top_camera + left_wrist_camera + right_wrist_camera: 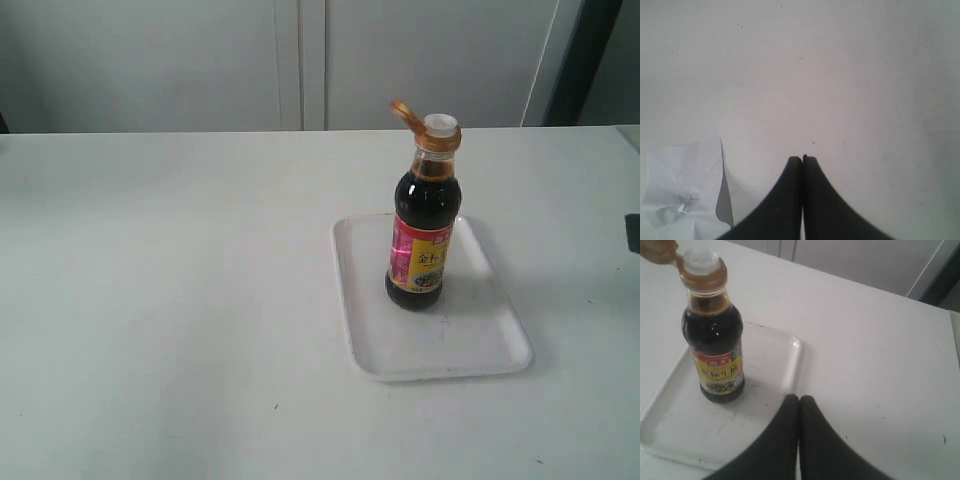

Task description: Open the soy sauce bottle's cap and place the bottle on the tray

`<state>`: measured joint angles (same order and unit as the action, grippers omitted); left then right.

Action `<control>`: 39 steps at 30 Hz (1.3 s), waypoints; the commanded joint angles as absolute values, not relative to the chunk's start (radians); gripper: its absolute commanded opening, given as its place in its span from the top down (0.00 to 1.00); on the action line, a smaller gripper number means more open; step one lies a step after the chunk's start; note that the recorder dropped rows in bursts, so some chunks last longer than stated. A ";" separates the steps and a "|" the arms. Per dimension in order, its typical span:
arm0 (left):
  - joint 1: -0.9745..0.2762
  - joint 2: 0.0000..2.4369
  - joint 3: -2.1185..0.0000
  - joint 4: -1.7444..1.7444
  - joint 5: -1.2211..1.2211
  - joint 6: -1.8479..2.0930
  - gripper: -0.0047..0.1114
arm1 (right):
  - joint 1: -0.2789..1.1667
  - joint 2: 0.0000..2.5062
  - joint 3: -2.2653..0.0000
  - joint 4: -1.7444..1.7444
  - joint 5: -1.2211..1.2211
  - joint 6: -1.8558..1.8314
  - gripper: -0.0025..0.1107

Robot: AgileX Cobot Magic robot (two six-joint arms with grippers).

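Note:
The soy sauce bottle (424, 225) stands upright on the white tray (480, 340), toward its far half. Its amber cap (405, 114) is flipped open and leans back off the orange collar, baring the white spout (440, 124). The right wrist view shows the same bottle (714, 335) on the tray (675, 430), with the cap (660, 250) tipped aside. My right gripper (799, 399) is shut and empty, off the tray's corner, apart from the bottle. My left gripper (802, 160) is nearly shut over bare table. Only the right gripper's edge shows in the exterior view.
A crumpled white paper sheet (685, 200) lies on the table beside the left gripper. The right gripper's dark edge (633, 232) pokes in at the right edge of the exterior view. White cabinet doors (300, 60) stand behind the table's far edge.

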<state>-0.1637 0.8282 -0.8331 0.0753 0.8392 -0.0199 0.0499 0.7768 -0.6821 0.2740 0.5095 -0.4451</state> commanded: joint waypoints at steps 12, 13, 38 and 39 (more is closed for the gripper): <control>-0.161 0.486 -0.569 0.053 0.626 -0.053 0.96 | 0.051 0.316 -0.454 0.379 0.278 -0.452 0.98; -0.161 0.469 -0.565 0.053 0.626 -0.056 0.96 | 0.051 0.300 -0.447 0.395 0.271 -0.452 0.98; -0.161 0.291 -0.538 0.007 0.660 -0.050 0.96 | 0.051 0.107 -0.335 0.435 0.273 -0.449 0.98; -0.161 0.291 -0.538 0.007 0.660 -0.050 0.96 | 0.051 0.107 -0.335 0.435 0.273 -0.449 0.98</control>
